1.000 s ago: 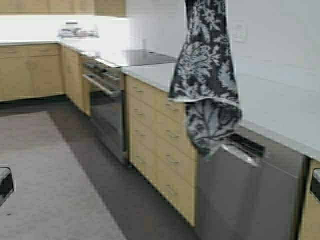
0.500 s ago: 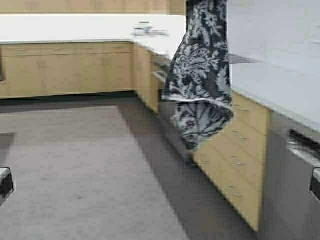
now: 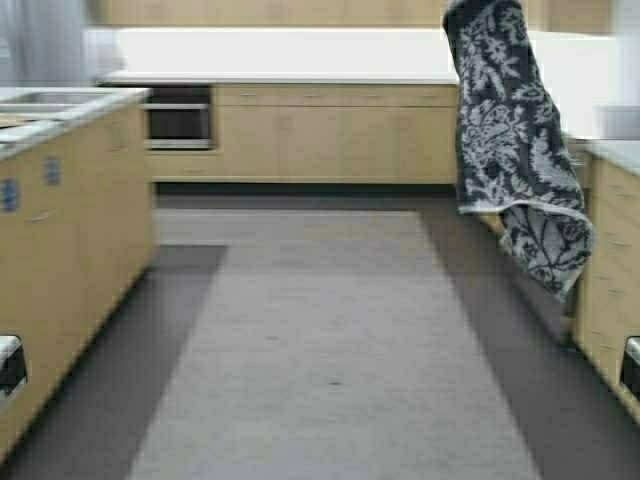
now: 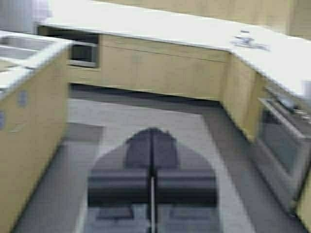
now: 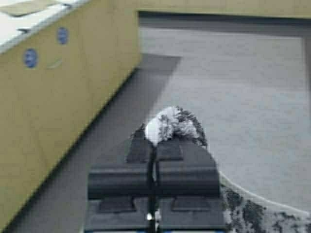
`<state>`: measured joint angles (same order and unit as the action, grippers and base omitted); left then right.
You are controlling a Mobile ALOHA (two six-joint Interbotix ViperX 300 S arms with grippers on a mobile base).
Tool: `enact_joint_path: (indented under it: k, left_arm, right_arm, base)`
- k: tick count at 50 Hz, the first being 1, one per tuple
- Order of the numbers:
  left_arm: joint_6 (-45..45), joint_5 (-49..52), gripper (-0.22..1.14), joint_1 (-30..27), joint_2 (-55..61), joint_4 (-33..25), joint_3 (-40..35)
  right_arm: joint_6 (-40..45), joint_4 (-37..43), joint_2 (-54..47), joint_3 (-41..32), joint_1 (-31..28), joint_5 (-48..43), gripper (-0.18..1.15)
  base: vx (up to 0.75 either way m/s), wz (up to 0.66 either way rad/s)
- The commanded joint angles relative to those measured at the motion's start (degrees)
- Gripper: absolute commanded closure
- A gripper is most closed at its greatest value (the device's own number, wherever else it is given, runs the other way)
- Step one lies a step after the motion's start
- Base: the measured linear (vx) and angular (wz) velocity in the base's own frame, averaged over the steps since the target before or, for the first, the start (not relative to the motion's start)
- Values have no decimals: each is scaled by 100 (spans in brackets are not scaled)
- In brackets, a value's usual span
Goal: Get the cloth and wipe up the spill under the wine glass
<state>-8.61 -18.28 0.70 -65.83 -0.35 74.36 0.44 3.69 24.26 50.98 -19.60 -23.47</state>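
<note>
The cloth [image 3: 510, 150], dark grey with a white floral pattern, hangs limp from the top right of the high view, and its lower corner dangles near the right-hand cabinets. In the right wrist view my right gripper [image 5: 154, 141] is shut on a bunched tuft of the cloth [image 5: 172, 124], and more of it trails past the gripper body. My left gripper [image 4: 152, 141] is shut with nothing in it, held over the floor. The wine glass and the spill are out of view.
A kitchen island [image 3: 60, 220] with wooden fronts stands on the left. A long counter [image 3: 300, 75] with a built-in oven [image 3: 178, 120] runs along the back. Cabinets [image 3: 612, 270] line the right. A grey rug [image 3: 330, 330] covers the open floor ahead.
The robot has turned: the right-hand counter and oven have slid to the right edge of the high view, and the island and back counter now show. The hanging cloth has swung to the right.
</note>
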Motion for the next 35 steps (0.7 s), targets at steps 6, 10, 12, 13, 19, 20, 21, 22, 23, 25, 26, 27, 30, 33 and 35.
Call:
enact_joint_path:
  k: [6, 10, 12, 13, 19, 20, 21, 22, 23, 25, 26, 27, 30, 33, 35]
  left_arm:
    - [-9, -35, 89, -18, 26, 0, -123]
    - [-9, -44, 89, -9, 26, -9, -105]
    - [-9, -35, 89, -9, 26, -9, -105]
    - [-9, -35, 89, -9, 26, 0, -97]
    - [-9, -35, 89, -9, 62, 0, -105]
    - [-9, -44, 89, -9, 70, 0, -105]
    - [-9, -35, 89, -9, 79, 0, -105]
    - [0, -44, 89, -9, 79, -9, -97]
    - [0, -53, 89, -9, 88, 0, -105]
    - [18, -79, 89, -9, 114, -9, -105]
    - [26, -97, 89, -9, 141, 0, -105]
    - [35, -114, 89, -9, 167, 0, -105]
    - [44, -176, 89, -18, 272, 0, -114]
    - [62, -229, 89, -9, 431, -9, -149]
    - [62, -290, 89, -18, 563, -9, -176]
  right_arm:
    - [9, 9, 211, -79, -9, -246, 91]
    - [9, 0, 246, -70, -9, -343, 91]
    - [9, 9, 237, -70, -9, -369, 91]
    - [9, 0, 246, -70, -18, -378, 91]
    - [9, 0, 246, -62, -9, -387, 91]
    - [9, 0, 246, -70, -9, -387, 91]
    - [9, 0, 255, -62, -18, -387, 91]
    - [9, 0, 255, -70, -9, -387, 91]
    - [9, 9, 255, -70, -18, -387, 91]
    - [9, 9, 264, -62, -9, -387, 91]
    - [9, 9, 272, -70, -18, -387, 91]
    - [9, 9, 272, -79, -18, -387, 91]
    - [9, 0, 272, -88, -9, -413, 91]
    - [18, 9, 272, -105, -9, -448, 91]
    - [18, 9, 272, -123, -18, -475, 91]
  base:
    - [1, 47]
    - [2, 44]
    - [3, 42]
    - [3, 41]
    - [4, 40]
    - [5, 39]
    - [5, 38]
    - [5, 37]
    - [5, 36]
    - [6, 35]
    - [6, 32]
    - [6, 30]
    - [7, 28]
    - [8, 24]
    - [8, 20]
